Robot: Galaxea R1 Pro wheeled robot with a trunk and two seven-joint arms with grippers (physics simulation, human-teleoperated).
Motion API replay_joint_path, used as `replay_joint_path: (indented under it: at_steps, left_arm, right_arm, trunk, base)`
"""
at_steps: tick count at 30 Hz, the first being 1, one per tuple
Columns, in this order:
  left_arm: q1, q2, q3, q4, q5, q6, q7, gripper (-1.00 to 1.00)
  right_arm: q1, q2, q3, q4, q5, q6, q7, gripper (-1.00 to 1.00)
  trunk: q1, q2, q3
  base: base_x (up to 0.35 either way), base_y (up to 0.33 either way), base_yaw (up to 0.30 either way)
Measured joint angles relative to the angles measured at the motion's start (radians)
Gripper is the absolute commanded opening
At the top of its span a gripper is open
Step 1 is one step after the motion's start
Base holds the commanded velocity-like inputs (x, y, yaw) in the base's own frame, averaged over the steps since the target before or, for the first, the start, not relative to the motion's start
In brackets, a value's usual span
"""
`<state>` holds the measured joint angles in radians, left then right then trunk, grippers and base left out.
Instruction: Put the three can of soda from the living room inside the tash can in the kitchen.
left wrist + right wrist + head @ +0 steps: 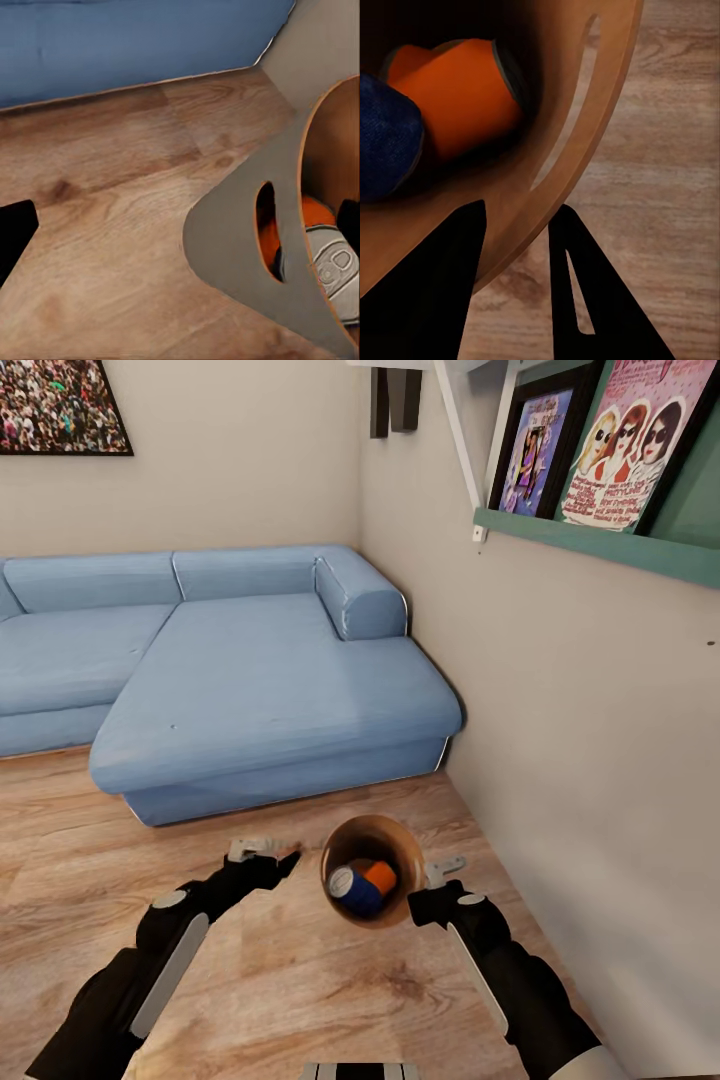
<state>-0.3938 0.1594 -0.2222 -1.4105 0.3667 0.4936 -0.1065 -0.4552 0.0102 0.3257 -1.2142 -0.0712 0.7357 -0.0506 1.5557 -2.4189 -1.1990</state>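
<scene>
The wood-brown trash can (412, 855) hangs over the living-room floor between my two arms, its mouth turned up toward the head camera. Inside lie an orange soda can (381, 875) and a dark blue one (354, 892) with a pale top; a third can is hidden or out of view. My right gripper (432, 880) is shut on the bin's rim (585, 142), one finger inside and one outside, close to the orange can (465, 90) and the blue can (386, 142). My left gripper (270, 853) is open just beside the bin's wall (240, 247), holding nothing.
The light-blue corner sofa (260, 690) stands ahead, its front edge near the bin. A beige wall (600, 760) runs close along the right, with a shelf of framed pictures (600, 440) above. Wood floor (280, 980) lies below the arms.
</scene>
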Motion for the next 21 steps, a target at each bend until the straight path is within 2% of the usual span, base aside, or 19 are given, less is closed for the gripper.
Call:
replay_joint_path:
  at_steps: [2, 5, 9, 18, 19, 21]
  left_arm:
    - [0.024, 0.009, 0.015, 0.059, -0.001, -0.084, 0.014, 1.00]
    - [0.042, 0.015, 0.026, 0.233, -0.001, -0.268, 0.027, 1.00]
    - [0.047, 0.018, 0.029, 0.376, 0.000, -0.397, 0.030, 1.00]
    - [0.049, 0.019, 0.029, 0.438, 0.001, -0.434, 0.031, 1.00]
    - [0.049, 0.019, 0.029, 0.442, 0.001, -0.435, 0.031, 1.00]
    - [0.049, 0.019, 0.029, 0.444, 0.001, -0.436, 0.032, 1.00]
  right_arm:
    - [0.000, 0.000, -0.001, -0.001, -0.002, 0.000, 0.000, -1.00]
    - [0.000, 0.000, -0.004, -0.007, -0.003, 0.001, 0.000, -1.00]
    - [0.000, 0.001, -0.004, -0.010, -0.003, 0.002, -0.001, -1.00]
    - [0.000, 0.001, -0.008, 0.000, -0.011, 0.037, 0.000, -1.00]
    - [0.000, 0.002, -0.021, -0.003, -0.021, 0.043, 0.001, -1.00]
    - [0.000, 0.002, -0.049, -0.004, -0.015, 0.080, 0.000, -1.00]
  trunk:
    - [0.000, 0.000, 0.000]
    - [0.000, 0.000, 0.000]
    - [0.000, 0.000, 0.000]
    - [0.000, 0.000, 0.000]
    - [0.000, 0.000, 0.000]
    - [0.000, 0.000, 0.000]
  base:
    - [0.000, 0.000, 0.000]
    - [0.000, 0.000, 0.000]
    - [0.000, 0.000, 0.000]
    - [0.000, 0.000, 0.000]
    - [0.000, 0.000, 0.000]
    - [0.000, 0.000, 0.000]
